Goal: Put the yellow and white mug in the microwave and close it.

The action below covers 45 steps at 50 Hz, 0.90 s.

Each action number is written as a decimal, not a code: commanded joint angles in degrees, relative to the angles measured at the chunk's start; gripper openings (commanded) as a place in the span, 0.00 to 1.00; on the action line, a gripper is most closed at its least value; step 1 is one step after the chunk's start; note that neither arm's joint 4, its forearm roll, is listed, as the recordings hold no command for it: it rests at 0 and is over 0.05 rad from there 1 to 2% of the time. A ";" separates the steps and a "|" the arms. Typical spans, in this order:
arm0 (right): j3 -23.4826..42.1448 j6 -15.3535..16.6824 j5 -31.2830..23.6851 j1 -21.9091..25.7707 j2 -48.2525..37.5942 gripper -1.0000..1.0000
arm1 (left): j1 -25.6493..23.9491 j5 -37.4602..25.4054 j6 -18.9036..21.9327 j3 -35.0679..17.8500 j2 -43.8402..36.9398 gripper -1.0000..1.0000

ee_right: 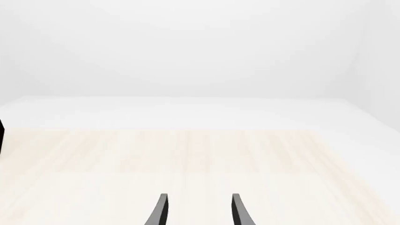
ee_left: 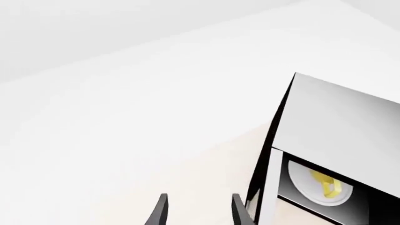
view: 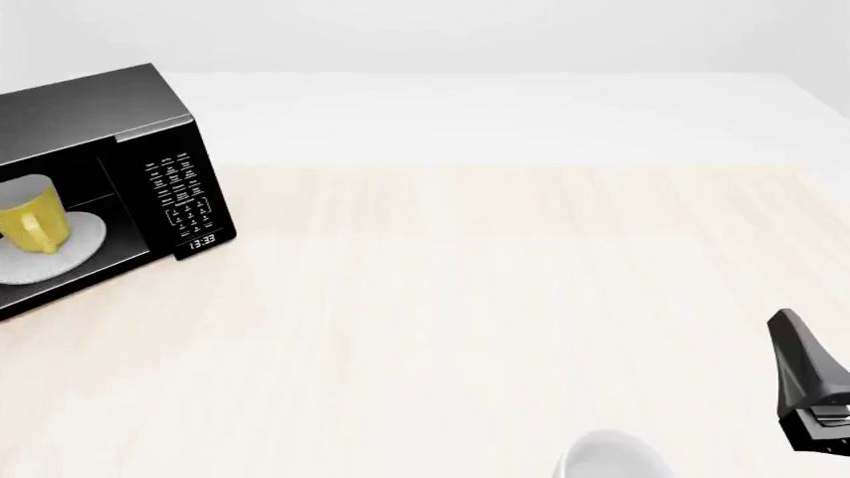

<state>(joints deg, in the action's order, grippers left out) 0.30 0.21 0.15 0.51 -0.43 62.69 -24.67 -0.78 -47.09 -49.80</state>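
The yellow mug (view: 30,225) sits on the plate (view: 70,249) inside the microwave (view: 100,129) at far left; both claws, left (ee_left: 198,211) and right (ee_right: 198,211), are parted and empty; closing remains.

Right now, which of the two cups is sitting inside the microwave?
The yellow and white mug, standing on the turntable plate inside the microwave. The plain white cup sits on the table's near edge instead.

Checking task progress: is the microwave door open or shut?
Open. The front view looks straight into the microwave, with the yellow and white mug on the turntable plate.
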 commanded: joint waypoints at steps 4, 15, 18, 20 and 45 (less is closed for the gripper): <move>-0.05 -0.03 -0.03 -0.08 0.08 1.00 | 3.21 2.65 1.28 3.29 -2.38 1.00; -0.05 -0.03 -0.03 -0.08 0.08 1.00 | 5.24 4.84 2.88 6.10 -6.88 1.00; -0.05 -0.03 -0.03 -0.08 0.08 1.00 | 5.68 5.25 3.04 6.29 -7.53 1.00; -0.05 -0.03 -0.03 -0.08 0.08 1.00 | 5.64 5.35 2.91 6.38 -7.88 1.00; -0.05 -0.03 -0.03 -0.08 0.08 1.00 | 2.78 9.58 2.67 8.27 -14.87 1.00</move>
<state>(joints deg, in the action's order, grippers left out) 0.30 0.21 0.15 0.51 -0.43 66.33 -16.70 2.53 -39.76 -62.38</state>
